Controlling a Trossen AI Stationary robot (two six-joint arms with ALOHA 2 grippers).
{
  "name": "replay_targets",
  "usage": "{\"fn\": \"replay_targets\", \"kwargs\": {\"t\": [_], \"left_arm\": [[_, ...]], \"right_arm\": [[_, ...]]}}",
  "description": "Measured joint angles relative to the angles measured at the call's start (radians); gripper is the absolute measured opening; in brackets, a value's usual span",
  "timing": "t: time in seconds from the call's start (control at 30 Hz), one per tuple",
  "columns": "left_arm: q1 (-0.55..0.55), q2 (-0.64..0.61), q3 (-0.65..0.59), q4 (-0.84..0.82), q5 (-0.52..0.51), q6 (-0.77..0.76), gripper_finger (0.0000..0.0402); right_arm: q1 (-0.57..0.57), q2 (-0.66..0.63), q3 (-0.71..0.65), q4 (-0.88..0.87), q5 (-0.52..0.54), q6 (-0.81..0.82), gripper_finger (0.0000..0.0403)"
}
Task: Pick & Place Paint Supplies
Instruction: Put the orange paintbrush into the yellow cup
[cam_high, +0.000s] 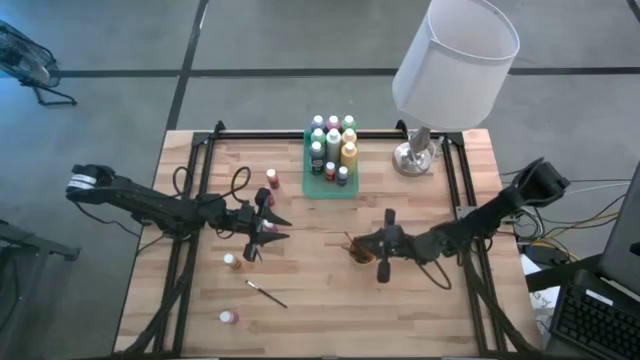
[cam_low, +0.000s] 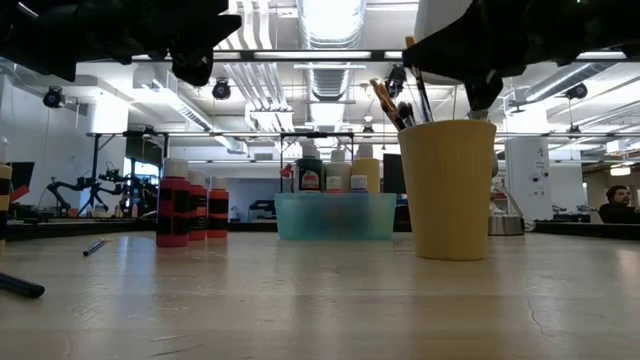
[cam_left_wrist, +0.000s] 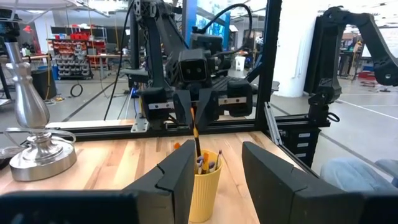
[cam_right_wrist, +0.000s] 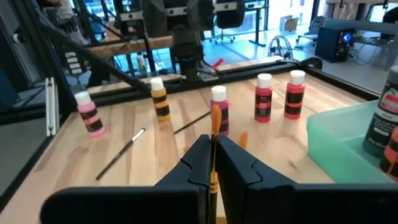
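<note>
Ten or so small paint bottles with pale caps stand upright, packed together inside the translucent green rectangular tray; their colours include green, yellow and white. Two red bottles stand side by side on the wooden counter near the tray. A purple bottle, a yellow bottle and a pink bottle stand apart, all upright. Two thin dark-handled paintbrushes lie flat. Another brush with an orange handle is pinched in the right tool, seemingly above the brushes in the yellow cup.
</note>
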Motion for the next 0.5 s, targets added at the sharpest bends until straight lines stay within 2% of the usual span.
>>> {"fn": "replay_targets", "kwargs": {"t": [0.27, 0.5], "left_arm": [[0.0, 0.0, 0.0, -0.005, 0.0, 0.0, 0.0138], [0.0, 0.0, 0.0, -0.01, 0.0, 0.0, 0.0138]], "right_arm": [[0.0, 0.034, 0.006, 0.003, 0.0, 0.003, 0.0011], [-0.001, 0.032, 0.006, -0.069, -0.008, 0.027, 0.0019]]}}
